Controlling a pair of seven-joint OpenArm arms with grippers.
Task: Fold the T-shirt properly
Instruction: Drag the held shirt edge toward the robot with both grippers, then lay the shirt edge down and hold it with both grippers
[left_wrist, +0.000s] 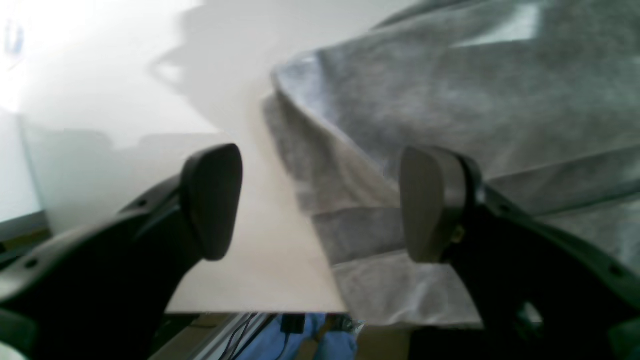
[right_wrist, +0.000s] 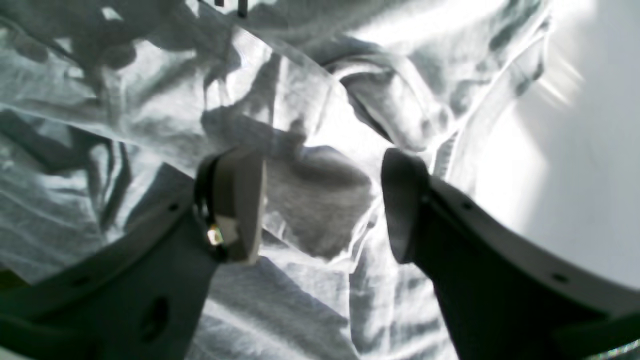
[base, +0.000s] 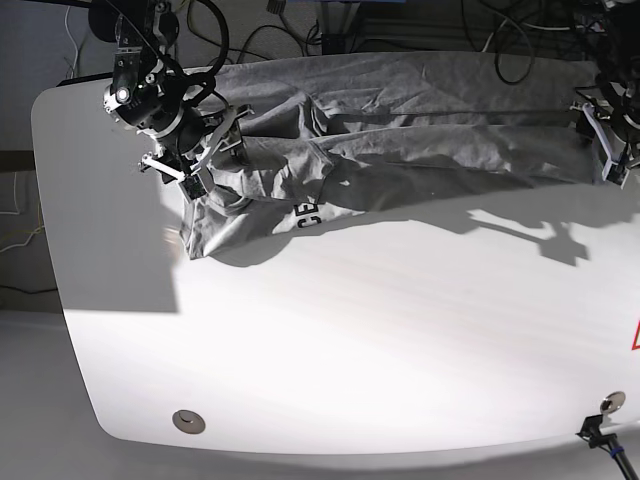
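The grey T-shirt (base: 430, 120) lies wrinkled in a long band across the far part of the white table (base: 350, 330). Black lettering (base: 308, 213) shows on a fold hanging toward the front at its left end. My right gripper (base: 208, 162) is over that bunched left end. In the right wrist view the right gripper (right_wrist: 322, 207) stands open just above crumpled cloth (right_wrist: 125, 125), gripping nothing. My left gripper (base: 610, 140) is at the shirt's right end. In the left wrist view the left gripper (left_wrist: 322, 202) is open, straddling the shirt's edge (left_wrist: 450, 100) near the table's rim.
Cables (base: 290, 35) hang behind the far edge of the table. A round grommet (base: 187, 421) sits at the near left and another (base: 612, 403) at the near right. A red mark (base: 634, 336) is at the right edge. The table's edge (left_wrist: 250, 311) is close below my left gripper.
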